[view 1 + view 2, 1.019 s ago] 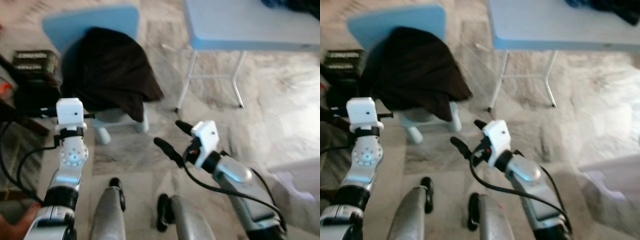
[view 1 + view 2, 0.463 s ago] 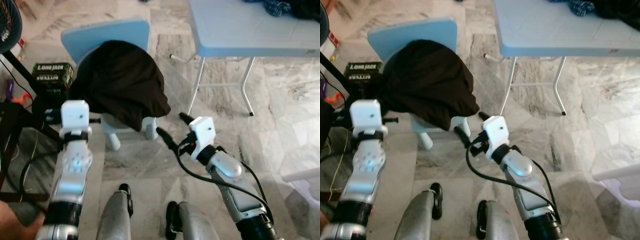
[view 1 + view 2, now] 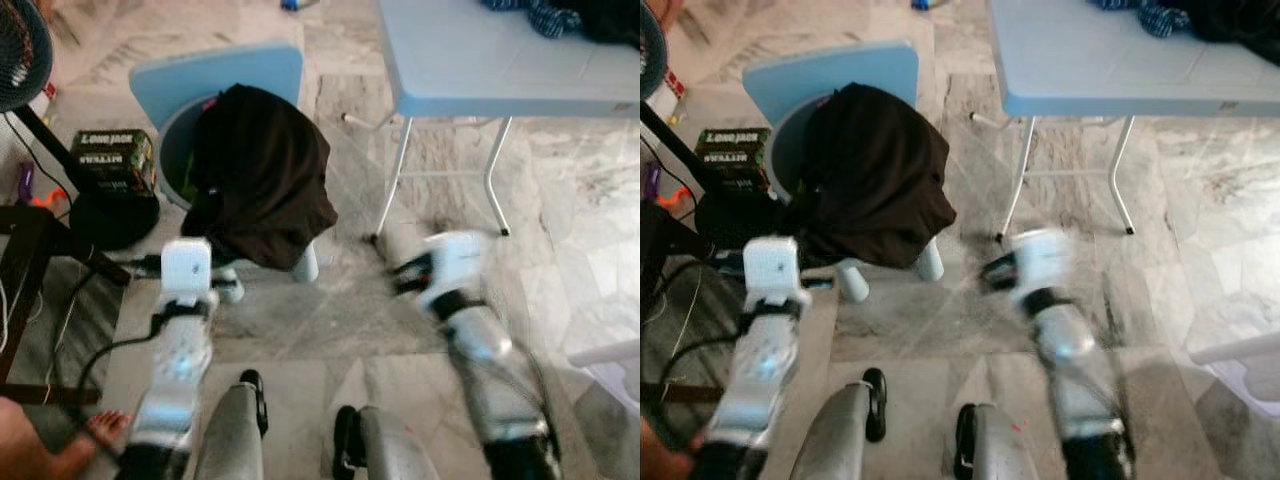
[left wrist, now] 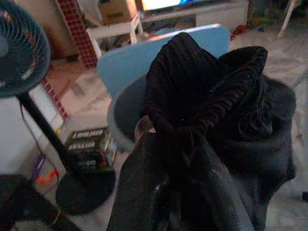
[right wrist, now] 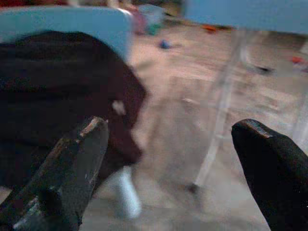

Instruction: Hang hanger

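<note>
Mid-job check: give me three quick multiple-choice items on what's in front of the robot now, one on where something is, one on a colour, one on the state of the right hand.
1. Where does the dark garment lie?
A. on the folding table
B. draped over the grey bin
C. on the floor

2. What colour is the folding table's top?
A. light blue
B. red
C. black

3. How are the right hand's fingers?
A. shut on a hanger
B. shut on nothing
C. spread apart, holding nothing

Answers: 1 B, the garment hangs over the grey bin in front of the blue chair's back. 2 A, the head views show a pale blue top. 3 C, the right wrist view shows floor between the two fingers.
</note>
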### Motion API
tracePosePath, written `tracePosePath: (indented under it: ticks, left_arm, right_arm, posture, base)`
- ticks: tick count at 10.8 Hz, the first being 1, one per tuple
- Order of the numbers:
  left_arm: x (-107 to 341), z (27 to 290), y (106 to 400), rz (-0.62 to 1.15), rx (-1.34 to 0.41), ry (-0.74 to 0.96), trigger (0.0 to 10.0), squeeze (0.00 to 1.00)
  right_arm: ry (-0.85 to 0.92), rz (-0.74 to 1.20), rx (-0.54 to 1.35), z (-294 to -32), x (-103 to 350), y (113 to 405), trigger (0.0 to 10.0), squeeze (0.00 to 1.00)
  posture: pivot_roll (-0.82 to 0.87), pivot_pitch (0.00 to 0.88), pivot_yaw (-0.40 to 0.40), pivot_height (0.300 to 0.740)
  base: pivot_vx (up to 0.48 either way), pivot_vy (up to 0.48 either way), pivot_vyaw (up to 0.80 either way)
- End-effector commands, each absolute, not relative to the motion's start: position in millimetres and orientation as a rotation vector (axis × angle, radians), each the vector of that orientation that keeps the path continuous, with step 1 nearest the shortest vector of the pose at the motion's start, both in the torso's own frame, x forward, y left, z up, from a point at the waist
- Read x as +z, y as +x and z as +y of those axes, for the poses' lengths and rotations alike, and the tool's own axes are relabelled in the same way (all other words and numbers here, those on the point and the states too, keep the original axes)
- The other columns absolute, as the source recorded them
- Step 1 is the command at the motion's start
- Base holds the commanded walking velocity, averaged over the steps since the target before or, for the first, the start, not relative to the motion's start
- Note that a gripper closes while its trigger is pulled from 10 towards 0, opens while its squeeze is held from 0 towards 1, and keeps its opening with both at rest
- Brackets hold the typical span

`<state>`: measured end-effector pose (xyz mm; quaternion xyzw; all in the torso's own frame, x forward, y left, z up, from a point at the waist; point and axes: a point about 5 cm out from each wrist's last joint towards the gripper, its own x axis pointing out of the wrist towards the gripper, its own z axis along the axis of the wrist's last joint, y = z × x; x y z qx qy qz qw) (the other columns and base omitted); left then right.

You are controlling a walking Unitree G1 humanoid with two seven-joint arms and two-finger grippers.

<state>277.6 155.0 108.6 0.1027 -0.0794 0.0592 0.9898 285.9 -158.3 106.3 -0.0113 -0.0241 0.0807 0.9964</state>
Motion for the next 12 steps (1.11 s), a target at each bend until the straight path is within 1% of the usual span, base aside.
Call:
tracePosePath:
  ticks: [1, 2, 3, 6, 8, 11, 12]
  left_arm:
    - [115, 151, 278, -0.177, 0.108, 0.214, 10.0, 0.0]
    - [118, 150, 282, -0.182, 0.109, 0.206, 10.0, 0.0]
    - [120, 151, 286, -0.18, 0.124, 0.185, 10.0, 0.0]
    - [124, 150, 290, -0.186, 0.141, 0.184, 10.0, 0.0]
    - [125, 149, 292, -0.186, 0.14, 0.187, 10.0, 0.0]
    - [128, 153, 293, -0.208, 0.169, 0.178, 10.0, 0.0]
    - [131, 153, 293, -0.221, 0.149, 0.138, 10.0, 0.0]
  right_arm:
    - [-0.053, -0.045, 0.138, -160, 104, 287, 10.0, 0.0]
    - [-0.071, -0.074, 0.159, -154, 112, 294, 10.0, 0.0]
    - [-0.057, -0.082, 0.143, -156, 116, 299, 10.0, 0.0]
    - [-0.044, -0.085, 0.119, -162, 113, 296, 10.0, 0.0]
    - [-0.04, -0.079, 0.114, -162, 111, 294, 10.0, 0.0]
    - [-0.039, -0.074, 0.117, -161, 110, 292, 10.0, 0.0]
    - [-0.04, -0.074, 0.117, -162, 109, 291, 10.0, 0.0]
  posture:
    - [0.05, 0.19, -0.039, 0.74]
    - [0.04, 0.187, -0.037, 0.74]
    - [0.03, 0.183, -0.042, 0.74]
    - [0.02, 0.182, -0.043, 0.74]
    - [0.02, 0.183, -0.042, 0.74]
    - [0.02, 0.187, -0.041, 0.74]
    - [0.02, 0.186, -0.043, 0.74]
  base:
    - [0.0, 0.0, 0.0]
    - [0.0, 0.0, 0.0]
    - [0.0, -0.307, 0.0]
    - [0.0, -0.433, -0.73]
    - [0.0, -0.431, 0.0]
    - [0.0, 0.0, 0.0]
    - [0.0, 0.0, 0.0]
